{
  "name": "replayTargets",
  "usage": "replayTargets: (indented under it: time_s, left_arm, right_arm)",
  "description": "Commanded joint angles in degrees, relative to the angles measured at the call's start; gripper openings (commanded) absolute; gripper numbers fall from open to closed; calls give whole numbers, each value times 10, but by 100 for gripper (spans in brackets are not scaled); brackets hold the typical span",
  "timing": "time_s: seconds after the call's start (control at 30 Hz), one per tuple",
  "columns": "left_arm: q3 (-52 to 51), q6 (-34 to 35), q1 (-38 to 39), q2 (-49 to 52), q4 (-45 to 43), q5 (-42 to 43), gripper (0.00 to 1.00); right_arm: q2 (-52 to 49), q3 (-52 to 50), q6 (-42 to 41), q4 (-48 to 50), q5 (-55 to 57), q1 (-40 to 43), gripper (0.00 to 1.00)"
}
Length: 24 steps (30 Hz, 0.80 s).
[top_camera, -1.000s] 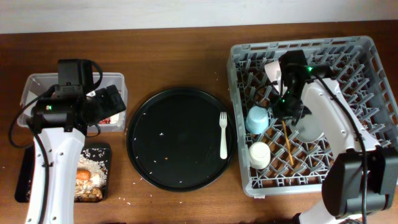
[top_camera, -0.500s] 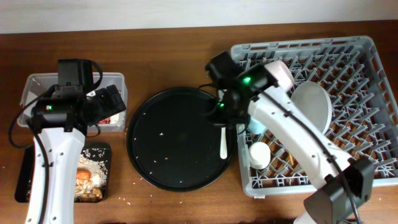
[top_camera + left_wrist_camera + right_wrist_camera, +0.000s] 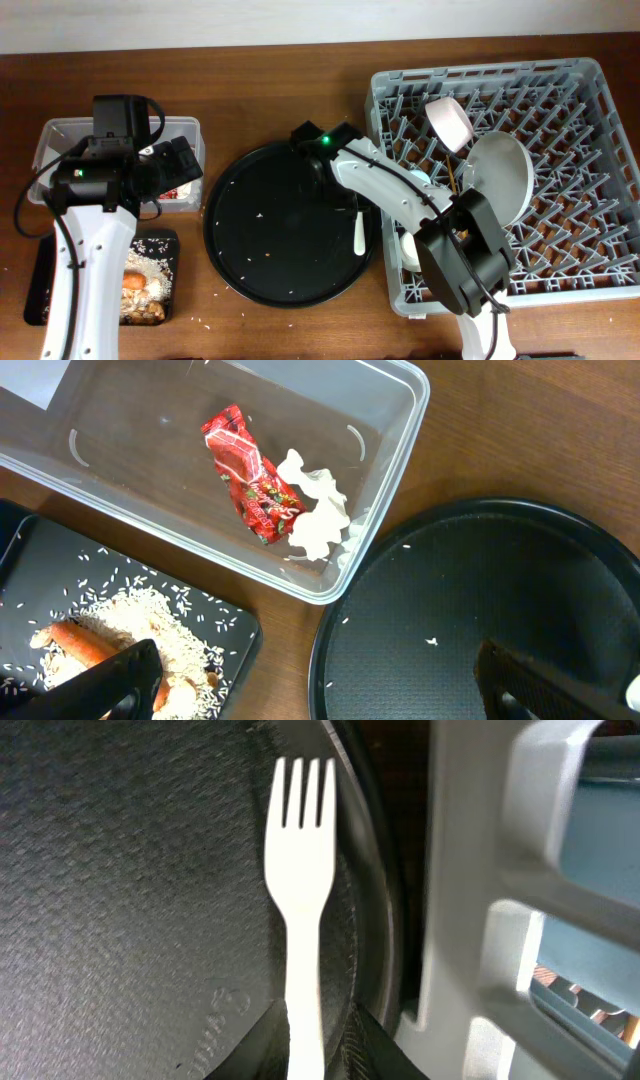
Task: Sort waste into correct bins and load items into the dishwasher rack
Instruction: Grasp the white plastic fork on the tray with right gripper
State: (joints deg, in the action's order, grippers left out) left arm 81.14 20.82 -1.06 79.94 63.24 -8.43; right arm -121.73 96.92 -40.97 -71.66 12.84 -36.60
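Observation:
The white fork [image 3: 300,870] lies flat on the round black tray [image 3: 270,230], and its handle end shows in the overhead view [image 3: 359,235]. My right gripper [image 3: 318,1020] straddles the handle with its jaws narrowly open, and a sliver of gap shows on the right side. My left gripper [image 3: 315,680] hangs wide open and empty over the clear tub [image 3: 400,420], which holds the red wrapper [image 3: 250,480] and the tissue [image 3: 318,520]. The carrot [image 3: 80,642] and rice [image 3: 150,262] lie in the shallow black tray [image 3: 40,560].
The grey rack [image 3: 590,90] on the right holds the pinkish bowl [image 3: 448,122] and the white plate [image 3: 497,175]. The cups are mostly hidden under my right arm [image 3: 385,190]. The rack's wall [image 3: 460,920] stands close beside the fork.
My right arm has swung left out of the rack and come down over the fork on the round tray. The left arm has not moved.

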Motion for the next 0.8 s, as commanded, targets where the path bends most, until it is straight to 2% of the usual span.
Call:
replayTargets:
  time_s: [0.0, 0.13, 0.23, 0.43, 0.77]
  left_arm:
    - [8, 2, -2, -7, 0, -4, 99]
    - [8, 2, -2, -7, 0, -4, 99]
    - [8, 2, -2, -7, 0, -4, 99]
    - [8, 2, -2, -7, 0, -4, 99]
    - [8, 2, -2, -7, 0, -4, 99]
  right_arm:
    - [-8, 0, -16, 2, 12, 6, 29]
    - [-9, -33, -15, 30, 8, 6, 41]
    - [-9, -79, -15, 65, 4, 6, 40]
    - [-9, -82, -13, 83, -63, 6, 39]
    - [-9, -83, 17, 97, -33, 6, 40]
